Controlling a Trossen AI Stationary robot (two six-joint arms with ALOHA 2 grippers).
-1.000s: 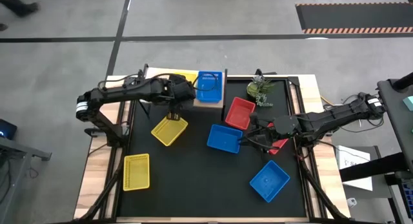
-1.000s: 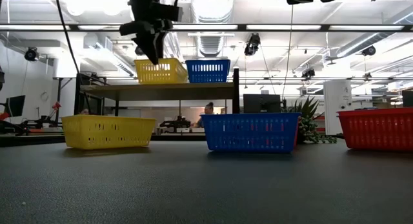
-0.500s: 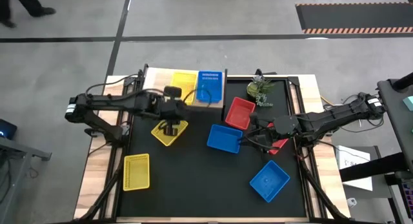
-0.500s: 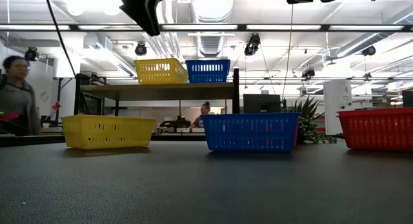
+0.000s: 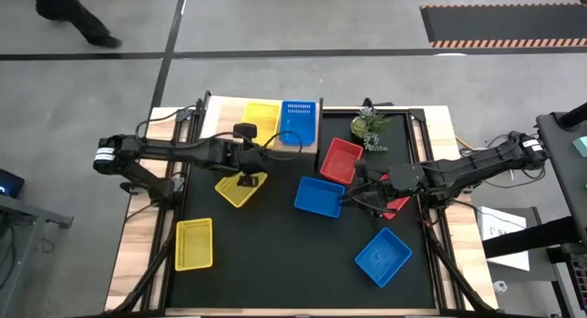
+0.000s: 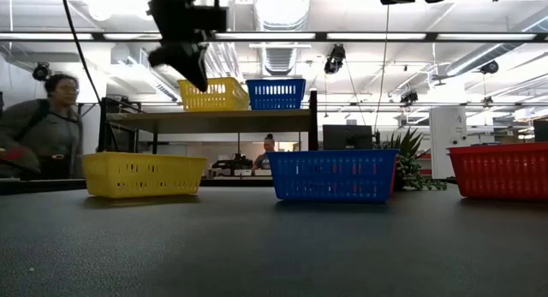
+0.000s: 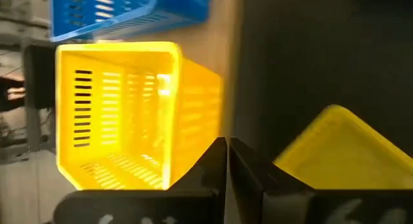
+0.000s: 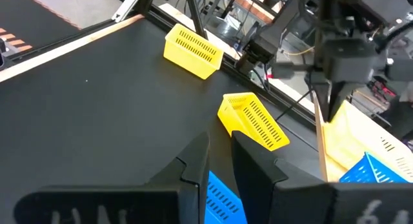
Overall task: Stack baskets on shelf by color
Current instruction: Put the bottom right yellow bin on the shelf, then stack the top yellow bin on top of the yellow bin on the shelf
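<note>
Hovering with fingers pressed together and empty, left gripper (image 5: 246,179) above the tilted yellow basket (image 5: 240,186) on the black tabletop (image 5: 275,245), just in front of the shelf (image 5: 215,112). Needs reopening before descending: best to straddle one wall of this basket near its middle, so that the tray lifts level and nests squarely into the yellow basket on the shelf (image 5: 260,120). Worth squaring the wrist to the basket's skewed angle first, and clearing the shelf edge on the way up, judged from how close they lie. Right gripper (image 5: 353,191) high over the table between the blue basket at centre (image 5: 319,195) and a red basket half hidden under the arm (image 5: 396,206), fingers narrowly apart, nothing visibly clamped. Baskets: small shallow plastic trays with slotted walls and perforated floors, light and likely to slide if nudged. On the shelf, one yellow beside one blue basket (image 5: 297,122). Loose on the table: another yellow basket near the front left (image 5: 193,243), a red basket by the potted plant (image 5: 340,159), a blue basket at front right (image 5: 382,256).
</note>
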